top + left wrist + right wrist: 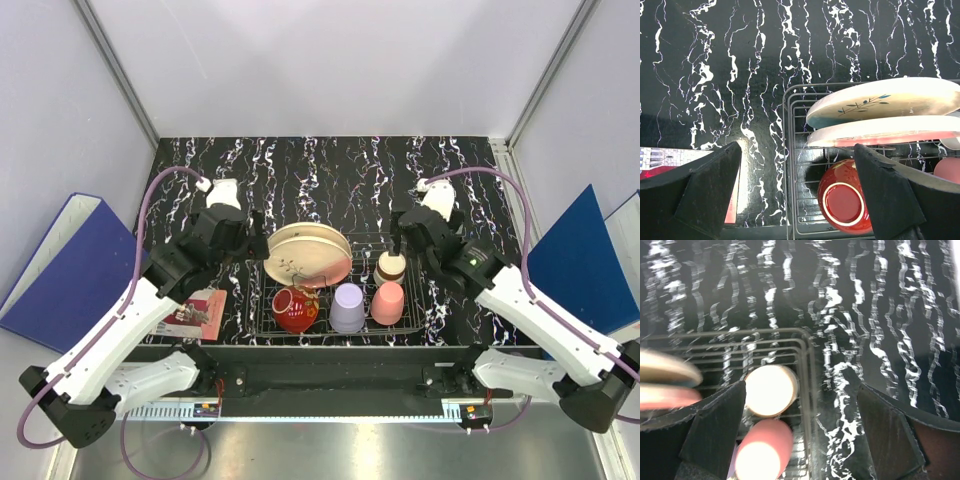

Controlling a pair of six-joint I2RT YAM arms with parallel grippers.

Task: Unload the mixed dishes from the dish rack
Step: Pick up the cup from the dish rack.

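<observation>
The wire dish rack [345, 334] stands at the table's near middle. In it two cream plates [308, 255] stand on edge, with a red bowl-cup [294, 310], a lilac tumbler [347, 307], a pink tumbler [387, 303] and a small brown-cream cup [390, 267]. My left gripper [250, 236] is open above the rack's left edge. Its view [797, 192] shows the blue-sided plate [885, 100], the pink-sided plate [880, 132] and the red bowl-cup [842, 202]. My right gripper [405, 238] is open over the rack's right edge. Its view [800, 432] shows the cup [771, 390] and the pink tumbler [762, 450].
A red printed card [200, 310] lies on the black marbled table [330, 170] left of the rack. Blue binders lean at the left [60, 265] and at the right [580, 260] outside the table. White walls close in the back and sides.
</observation>
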